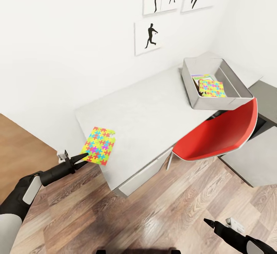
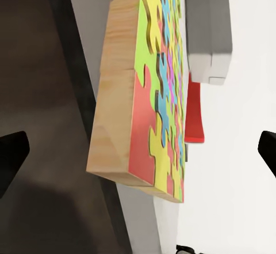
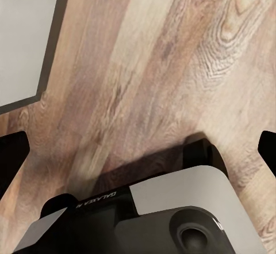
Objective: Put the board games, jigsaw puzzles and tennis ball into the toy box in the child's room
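Reaching toward the near-left corner of the table (image 1: 154, 108), your left gripper (image 1: 82, 159) has its dark fingers spread, their tips at the near edge of a jigsaw puzzle (image 1: 99, 145) without closing on it. That puzzle lies flat at about 8 o'clock on the table top, its near edge hanging slightly past the table's rim. From the left wrist camera you see the puzzle (image 2: 150, 87) edge-on, with its wooden backing and its coloured pieces, and a black fingertip (image 2: 11, 150) at each side of the picture, wide apart with the puzzle's edge between them, not gripped.

At about 2 o'clock on the table sits the toy box (image 1: 192, 88), a light grey bin against the white wall. Inside it you can see a second jigsaw puzzle (image 1: 211, 88), tilted, with the corner of another printed flat thing showing behind it; what that is cannot be made out.

A red chair (image 1: 223, 135) stands at the table's front edge, just below the toy box, its seat partly under the top. Black silhouette pictures (image 1: 150, 37) hang on the wall above.

Your right gripper (image 1: 209, 222) hangs low at about 5 o'clock over the wood floor (image 1: 161, 215), holding nothing. Its wrist camera shows the two fingertips (image 3: 12, 150) far apart above the planks
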Controlling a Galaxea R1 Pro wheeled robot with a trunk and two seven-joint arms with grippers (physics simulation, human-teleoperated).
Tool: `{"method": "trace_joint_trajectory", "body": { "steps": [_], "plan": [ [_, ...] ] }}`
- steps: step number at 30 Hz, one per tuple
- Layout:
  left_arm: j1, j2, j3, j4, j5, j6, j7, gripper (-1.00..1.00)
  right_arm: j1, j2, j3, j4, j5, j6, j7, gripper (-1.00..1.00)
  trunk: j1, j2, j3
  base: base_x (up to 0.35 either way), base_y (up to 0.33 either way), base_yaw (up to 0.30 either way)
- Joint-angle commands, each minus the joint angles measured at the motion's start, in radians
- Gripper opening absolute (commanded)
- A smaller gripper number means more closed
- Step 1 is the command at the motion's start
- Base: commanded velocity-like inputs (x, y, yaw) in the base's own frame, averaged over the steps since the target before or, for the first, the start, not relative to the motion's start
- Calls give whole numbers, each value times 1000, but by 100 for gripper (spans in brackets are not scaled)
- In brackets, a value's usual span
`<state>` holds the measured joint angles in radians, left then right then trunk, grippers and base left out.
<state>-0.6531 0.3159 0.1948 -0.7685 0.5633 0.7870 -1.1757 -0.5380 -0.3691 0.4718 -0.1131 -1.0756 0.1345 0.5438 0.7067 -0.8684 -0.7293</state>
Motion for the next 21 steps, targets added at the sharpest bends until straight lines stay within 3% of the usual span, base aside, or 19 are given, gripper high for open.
{"method": "trace_joint_trajectory", "body": {
  "steps": [1, 21],
  "plan": [
    [0, 0, 0, 0, 3, 8, -1, 100, -1, -1, 5, 0, -10, 7, 2, 100, 0, -1, -1, 0, 0, 0],
    [0, 1, 5, 0, 10, 8, -4, 100, 0, 0, 5, 0, -10, 7, 2, 100, 0, -1, -1, 0, 0, 0]
  ]
}}
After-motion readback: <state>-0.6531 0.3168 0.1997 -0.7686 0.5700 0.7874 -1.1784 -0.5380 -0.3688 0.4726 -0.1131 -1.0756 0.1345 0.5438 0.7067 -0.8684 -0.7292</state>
